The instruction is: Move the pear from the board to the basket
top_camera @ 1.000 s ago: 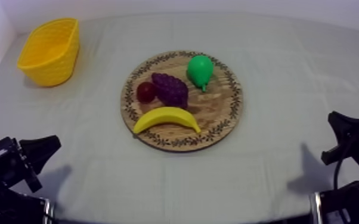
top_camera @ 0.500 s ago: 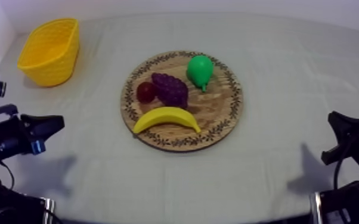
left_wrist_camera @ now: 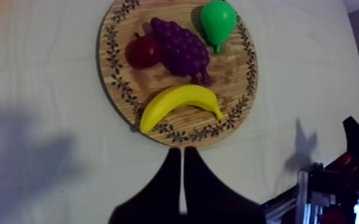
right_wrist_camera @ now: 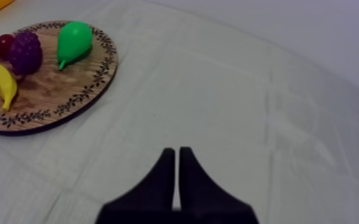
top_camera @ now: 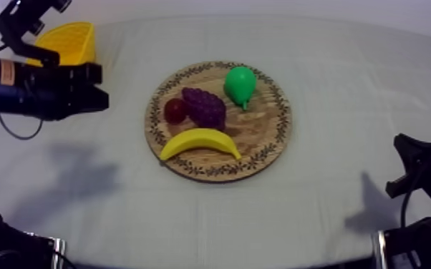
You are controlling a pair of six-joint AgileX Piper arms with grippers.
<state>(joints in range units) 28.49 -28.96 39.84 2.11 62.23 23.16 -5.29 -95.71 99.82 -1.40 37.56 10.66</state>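
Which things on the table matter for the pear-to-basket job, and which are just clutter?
Job: pear; wooden board it lies on; yellow basket.
Lying about: banana; bunch of grapes; small red fruit, all on the same board.

A faintly creased grey-white cloth [top_camera: 347, 107] covers the table [top_camera: 190, 232]. A plain white wall [top_camera: 261, 6] rises beyond it at twelve o'clock.
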